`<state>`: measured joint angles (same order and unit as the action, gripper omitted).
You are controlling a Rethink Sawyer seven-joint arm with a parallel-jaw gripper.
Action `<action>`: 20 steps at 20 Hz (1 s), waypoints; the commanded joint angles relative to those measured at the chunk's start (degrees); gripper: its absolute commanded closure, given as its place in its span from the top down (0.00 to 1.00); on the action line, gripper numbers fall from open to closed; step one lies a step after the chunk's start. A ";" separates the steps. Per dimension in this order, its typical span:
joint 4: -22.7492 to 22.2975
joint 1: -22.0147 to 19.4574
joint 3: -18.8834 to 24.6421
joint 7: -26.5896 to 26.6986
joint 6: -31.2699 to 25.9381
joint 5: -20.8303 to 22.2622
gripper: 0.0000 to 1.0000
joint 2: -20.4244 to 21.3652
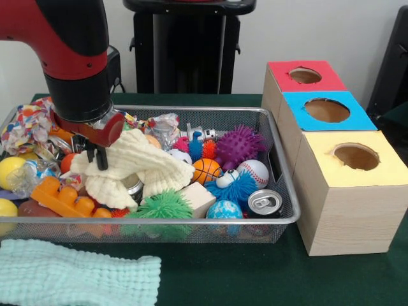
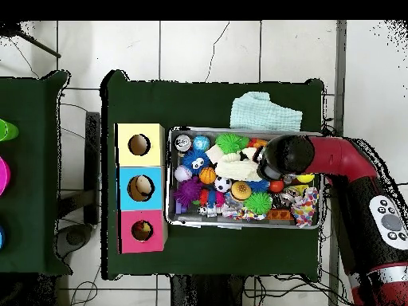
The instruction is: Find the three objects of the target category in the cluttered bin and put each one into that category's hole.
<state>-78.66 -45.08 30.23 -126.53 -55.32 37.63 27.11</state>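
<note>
My gripper (image 1: 99,158) is down in the left part of the wire bin (image 1: 191,220), with its black fingers close together and pinched into a cream waffle cloth (image 1: 140,169). The cloth drapes to the right over other toys. From overhead the same cream cloth (image 2: 237,169) lies just left of the arm's wrist (image 2: 287,155), which hides the fingers. A second, mint-green cloth (image 1: 76,277) lies on the table outside the bin. Three boxes with round holes stand beside the bin: red (image 1: 305,75), blue (image 1: 326,109) and yellow (image 1: 356,156).
The bin is crowded: a purple spiky ball (image 1: 237,145), a small basketball (image 1: 206,170), a baseball (image 1: 255,172), a blue fuzzy toy with eyes (image 1: 233,186), a can (image 1: 264,203), a green spiky ball (image 1: 162,207), an orange plastic toy (image 1: 64,197) and a yellow ball (image 1: 11,172).
</note>
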 commanded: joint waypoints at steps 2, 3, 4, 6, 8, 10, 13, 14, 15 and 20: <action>-5.09 -0.65 0.08 11.42 5.48 3.05 0.00 0.80; -5.50 -0.74 0.02 11.59 5.70 3.26 0.00 0.96; -4.89 -0.09 -0.13 11.73 5.19 3.62 0.00 0.88; -5.67 0.20 -0.51 10.62 6.05 3.85 0.00 1.31; -6.38 0.44 -0.93 9.88 6.80 4.15 0.00 1.70; -6.83 0.67 -1.30 9.47 7.41 4.50 0.00 1.99; -7.75 1.05 -1.69 9.33 8.68 5.51 0.00 2.41; -7.99 1.20 -1.78 9.30 9.02 5.79 0.00 2.49; -8.40 1.22 -1.83 9.45 9.08 5.94 0.00 2.59; -10.93 2.17 -2.39 8.07 10.46 7.11 0.00 3.56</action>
<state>-83.80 -44.32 29.87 -126.53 -48.00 40.72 30.19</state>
